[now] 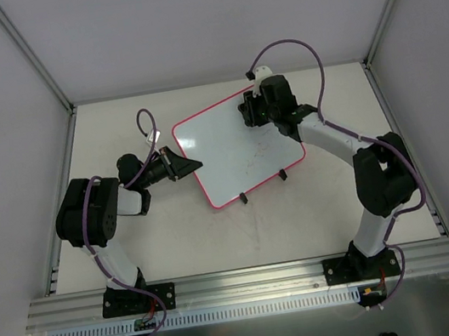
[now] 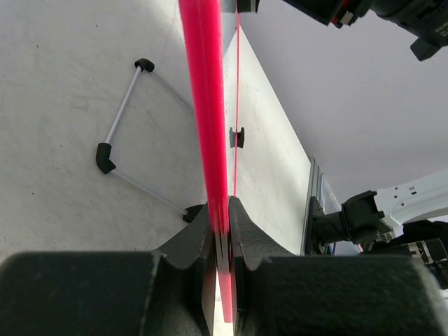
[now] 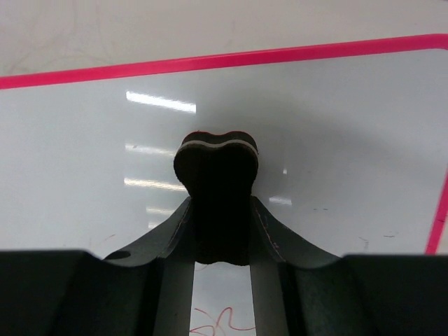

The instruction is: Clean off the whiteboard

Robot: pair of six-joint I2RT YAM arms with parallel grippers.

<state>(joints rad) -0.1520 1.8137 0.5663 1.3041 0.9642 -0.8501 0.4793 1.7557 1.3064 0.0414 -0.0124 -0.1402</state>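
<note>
Reaching in from the left, our left gripper (image 1: 180,165) pinches the pink left edge of the whiteboard (image 1: 228,160), while our right gripper (image 1: 251,112), arm bent, clamps a dark eraser (image 3: 215,164) over the far corner. The board lies mid-table, askew, clipped edge facing near-right; we cannot tell its long axis.

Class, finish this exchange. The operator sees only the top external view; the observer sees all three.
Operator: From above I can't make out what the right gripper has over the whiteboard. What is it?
Observer: The right gripper is shut on a dark eraser above the whiteboard.
Operator: Any ink near it?
Observer: Red scribbles, on the board between that gripper's fingers.
Operator: Does the left gripper actually hold the board?
Observer: Yes, the left gripper is shut on its pink frame.
</note>
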